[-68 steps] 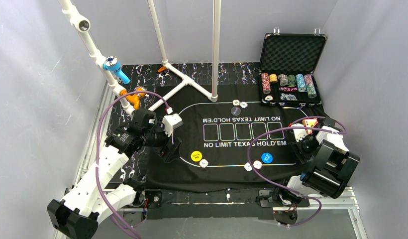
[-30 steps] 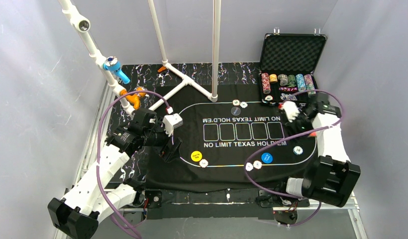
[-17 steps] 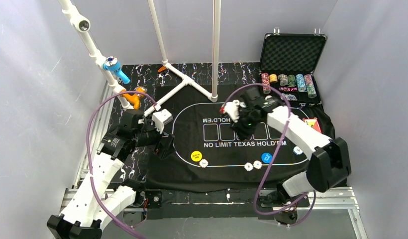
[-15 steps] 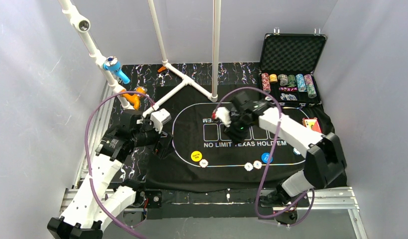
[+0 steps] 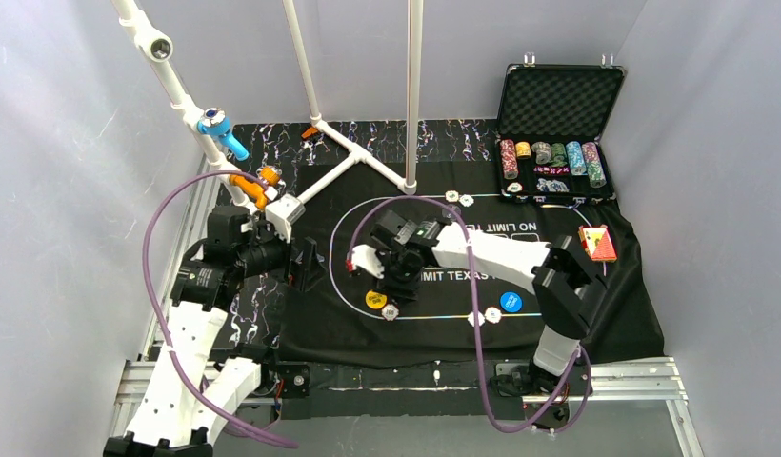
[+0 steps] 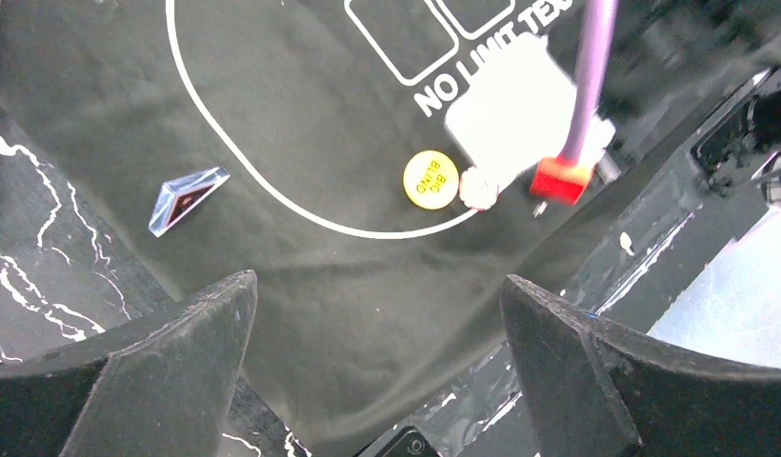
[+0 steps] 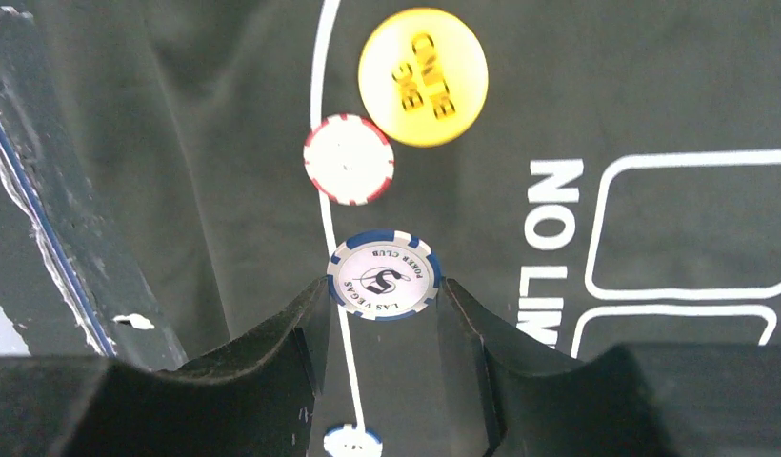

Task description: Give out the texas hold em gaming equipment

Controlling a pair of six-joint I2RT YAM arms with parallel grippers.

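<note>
My right gripper is shut on a white poker chip with a blue rim, held by its edges above the mat's white line. Beyond it lie a red-rimmed white chip and the yellow button disc. In the top view the right gripper reaches across to the mat's left end, just above the yellow disc. My left gripper is open and empty at the mat's left edge; its wrist view shows the yellow disc and a chip. The red-backed cards lie at the far right.
The black case with chip stacks stands at the back right. A blue disc and a white chip lie near the mat's front edge, two chips at its back. White pipes cross the back. A small clear triangular piece lies left.
My right arm has swung from the right side across the mat to its left end, carrying the chip. My left arm has drawn back toward the left.
</note>
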